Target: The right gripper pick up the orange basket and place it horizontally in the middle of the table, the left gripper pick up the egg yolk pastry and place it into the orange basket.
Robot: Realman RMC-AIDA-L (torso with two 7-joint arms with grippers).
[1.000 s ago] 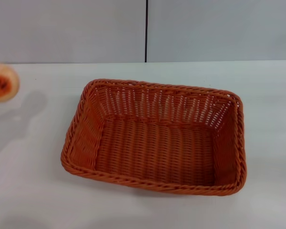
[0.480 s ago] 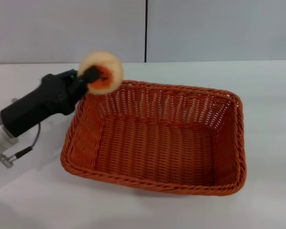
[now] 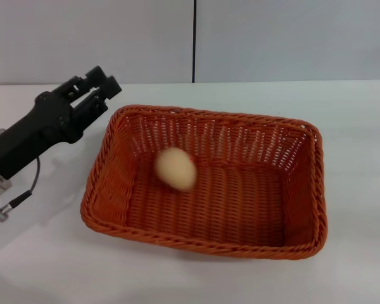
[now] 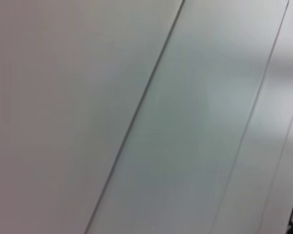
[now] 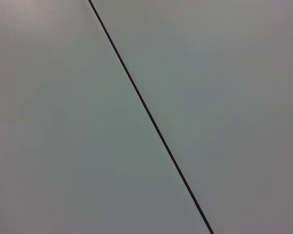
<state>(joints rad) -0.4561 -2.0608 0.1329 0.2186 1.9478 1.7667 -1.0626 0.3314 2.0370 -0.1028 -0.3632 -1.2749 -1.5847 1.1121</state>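
The bench (image 3: 44,266) is plain white. On it, at the middle, the orange basket (image 3: 313,190) sits flat with its long side running left to right; judged from this placement, the first step of the task is done.

Inside the basket, toward its left half, the egg yolk pastry (image 3: 175,168) shows as a pale, smeared oval over the woven floor. It is still moving, not yet at rest. No claw touches it.

Farther back and to the left, the left end effector (image 3: 101,79) hangs outside the basket's far-left corner, just beside the rim and above it, its two fingers apart and empty: released. The step in hand is judged to be the drop of the pastry into the basket.

The right end effector is not in view; its wrist view shows only a grey wall with a dark seam.

The next move calls for the left arm to draw clear without catching the braided rim.
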